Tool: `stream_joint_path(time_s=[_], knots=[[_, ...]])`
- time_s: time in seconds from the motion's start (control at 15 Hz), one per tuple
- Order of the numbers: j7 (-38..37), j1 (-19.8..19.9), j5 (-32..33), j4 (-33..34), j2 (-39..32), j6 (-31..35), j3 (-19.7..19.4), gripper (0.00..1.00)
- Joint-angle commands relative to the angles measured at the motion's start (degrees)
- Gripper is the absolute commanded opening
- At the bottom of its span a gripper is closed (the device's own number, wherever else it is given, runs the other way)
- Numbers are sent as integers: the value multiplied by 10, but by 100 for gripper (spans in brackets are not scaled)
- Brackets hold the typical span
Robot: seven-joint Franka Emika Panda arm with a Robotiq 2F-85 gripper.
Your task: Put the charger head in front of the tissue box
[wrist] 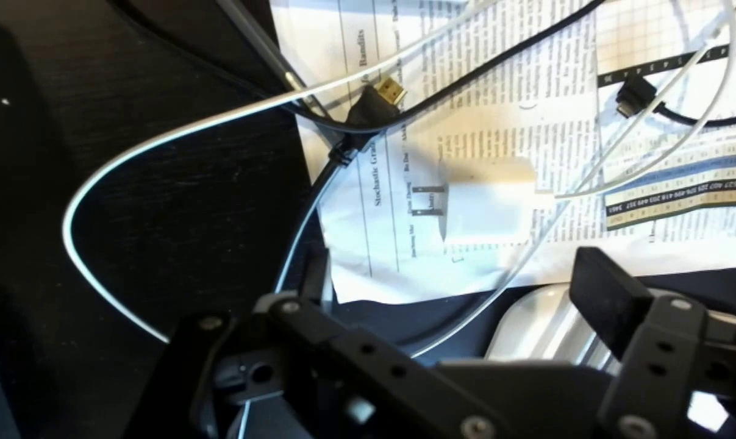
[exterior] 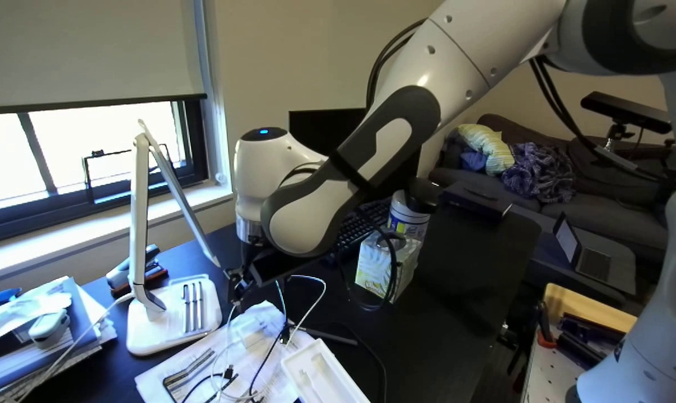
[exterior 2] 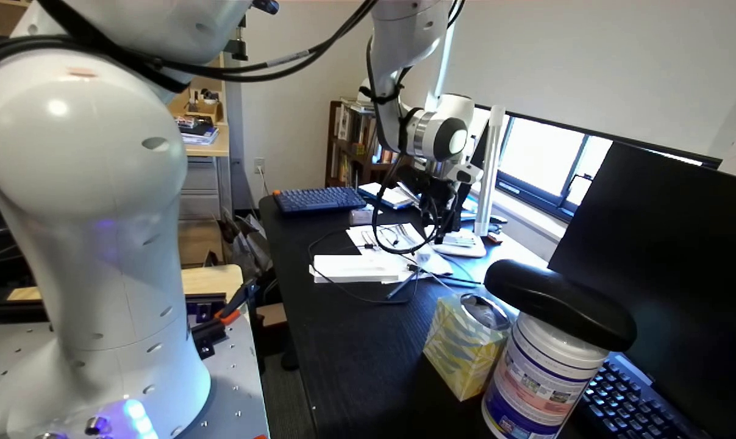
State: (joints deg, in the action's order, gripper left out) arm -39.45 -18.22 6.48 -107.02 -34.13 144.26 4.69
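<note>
The claw [wrist: 456, 277] stands wide, holding nothing. In the wrist view a white cable [wrist: 496, 294] crosses its gap, so closing could pinch that instead of the charger [wrist: 489, 201], which lies on paper [wrist: 398, 280] just beyond. A black cable [wrist: 496, 64] nearby might snag on lifting, and its drag could pull the charger free short of the tissue box [exterior 2: 462, 350], well apart along the desk [exterior 2: 355, 360].

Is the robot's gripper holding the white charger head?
No, the wrist view shows the charger head lying on printed paper, with the gripper open.
</note>
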Motion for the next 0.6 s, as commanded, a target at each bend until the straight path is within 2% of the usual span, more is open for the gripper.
stream_joint_path(time_s=[0.0, 0.53], knots=[[39, -3, -31, 51, -52, -6, 3, 100], [74, -28, -23, 107, -116, 1, -11, 100]])
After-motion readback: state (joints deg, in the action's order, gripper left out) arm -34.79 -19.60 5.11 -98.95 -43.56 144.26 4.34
